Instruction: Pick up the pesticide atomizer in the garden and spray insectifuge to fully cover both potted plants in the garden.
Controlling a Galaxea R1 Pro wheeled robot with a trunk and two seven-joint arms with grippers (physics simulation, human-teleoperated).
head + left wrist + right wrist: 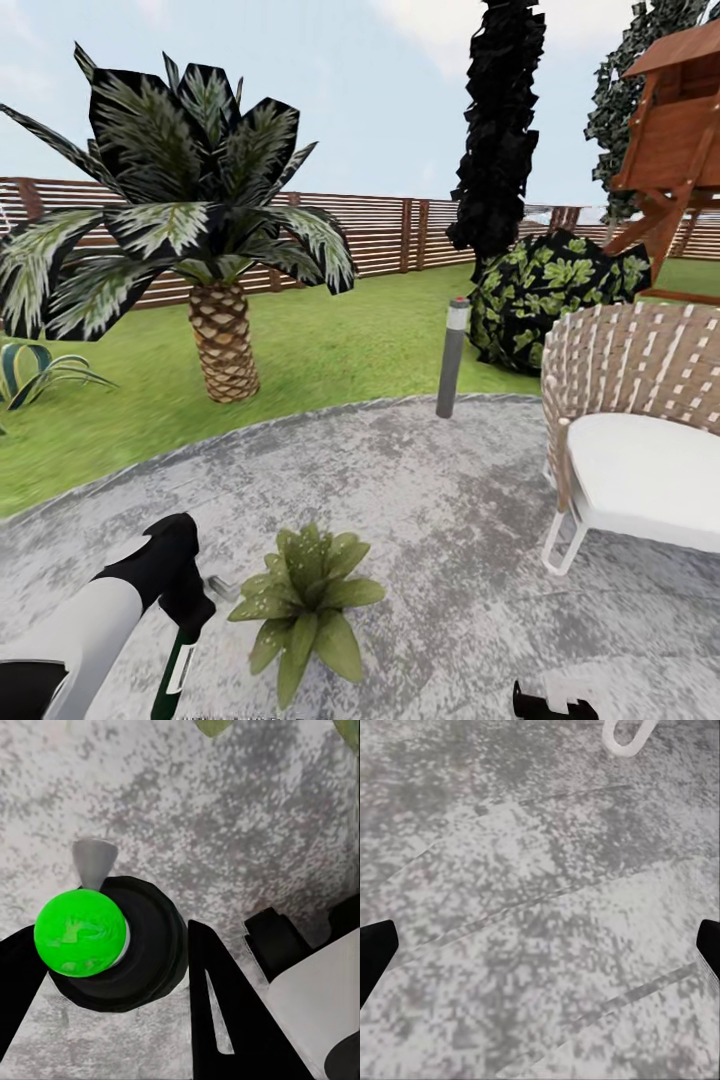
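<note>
Mottled grey paving (440,500) rings out into green lawn (330,350) under a pale sky, closed off by a brown slatted fence (380,235). At the paving's near edge, the pesticide atomizer (112,945), a black-collared bottle with a bright green cap and a small grey nozzle, sits clamped between the dark fingers of the left gripper (109,967); in the head view its green body hangs below that gripper (185,600), nozzle toward the plant. Just beside it stands one potted plant (305,600), a low rosette of pale-speckled green leaves. The right gripper (540,945) hangs over bare paving with its fingers spread wide and nothing between them.

Farther out stand a grey bollard lamp (452,355), a woven chair with a white cushion (630,420), a scaly-trunked palm (215,270) and a dark leafy bush (550,295).

Pickup looks done; spraying this plant appears to be the step in hand. Next, the nozzle should sweep across the whole rosette, then the robot must find the second pot.
</note>
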